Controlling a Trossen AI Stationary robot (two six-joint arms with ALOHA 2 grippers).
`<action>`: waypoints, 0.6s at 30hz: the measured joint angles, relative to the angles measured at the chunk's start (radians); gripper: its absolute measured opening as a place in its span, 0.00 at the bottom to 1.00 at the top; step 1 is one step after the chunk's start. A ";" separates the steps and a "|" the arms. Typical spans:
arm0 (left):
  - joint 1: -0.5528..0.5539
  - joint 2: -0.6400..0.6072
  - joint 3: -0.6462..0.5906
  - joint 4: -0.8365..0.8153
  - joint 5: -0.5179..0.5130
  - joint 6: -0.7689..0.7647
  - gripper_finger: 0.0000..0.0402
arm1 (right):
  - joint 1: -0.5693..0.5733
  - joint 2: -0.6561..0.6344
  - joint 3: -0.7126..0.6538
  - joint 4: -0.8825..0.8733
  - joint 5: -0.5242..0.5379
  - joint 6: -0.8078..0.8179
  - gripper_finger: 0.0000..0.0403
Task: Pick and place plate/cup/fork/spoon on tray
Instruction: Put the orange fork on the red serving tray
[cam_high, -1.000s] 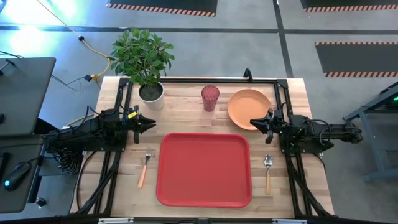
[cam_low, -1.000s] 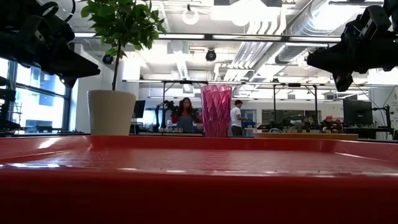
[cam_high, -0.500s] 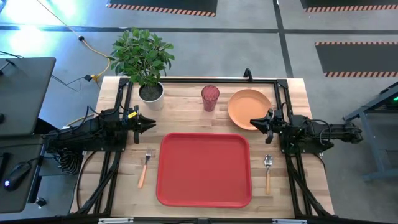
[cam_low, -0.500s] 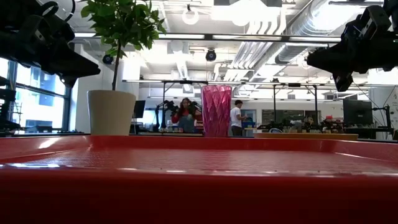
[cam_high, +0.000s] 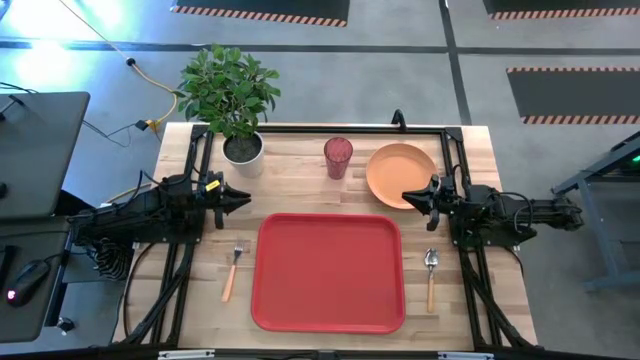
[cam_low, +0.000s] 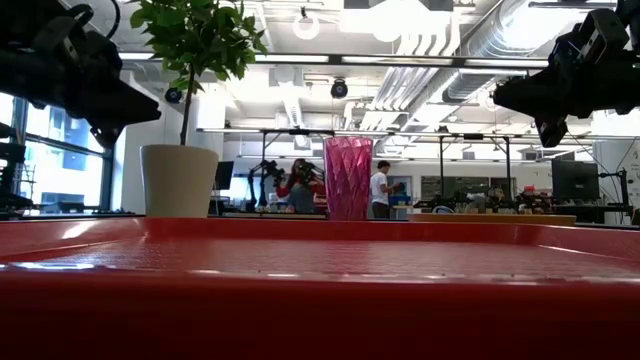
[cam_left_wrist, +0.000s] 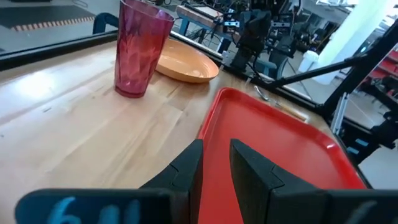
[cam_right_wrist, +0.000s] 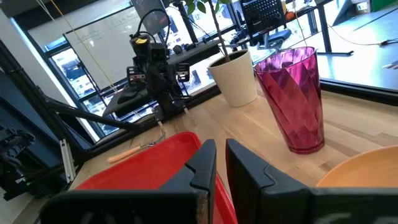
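Starting w/ the plate (cam_high: 400, 173) looks sensible: right gripper (cam_high: 409, 197) hovers just by its near rim, fingers nearly together, holding nothing; should open, catch the raised rim, lift, set it on the tray (cam_high: 329, 272), which lies bare mid-table; left gripper (cam_high: 243, 197) waits near the tray's far-left corner, fingers close together, empty. Cup (cam_high: 338, 157) stands just left of plate, could get knocked; fork (cam_high: 233, 268) left of tray, spoon (cam_high: 431, 276) right; white plant pot (cam_high: 243, 149) at far-left, clear of the path.
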 joint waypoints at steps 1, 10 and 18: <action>0.000 0.000 0.000 0.006 0.000 0.000 0.17 | 0.000 0.000 0.000 0.000 0.000 0.000 0.07; 0.000 0.000 0.000 0.236 -0.022 -0.146 0.17 | 0.000 0.000 0.000 0.000 0.000 0.000 0.07; 0.000 0.000 0.000 0.392 -0.062 -0.226 0.17 | 0.000 0.000 0.000 0.000 0.000 -0.001 0.07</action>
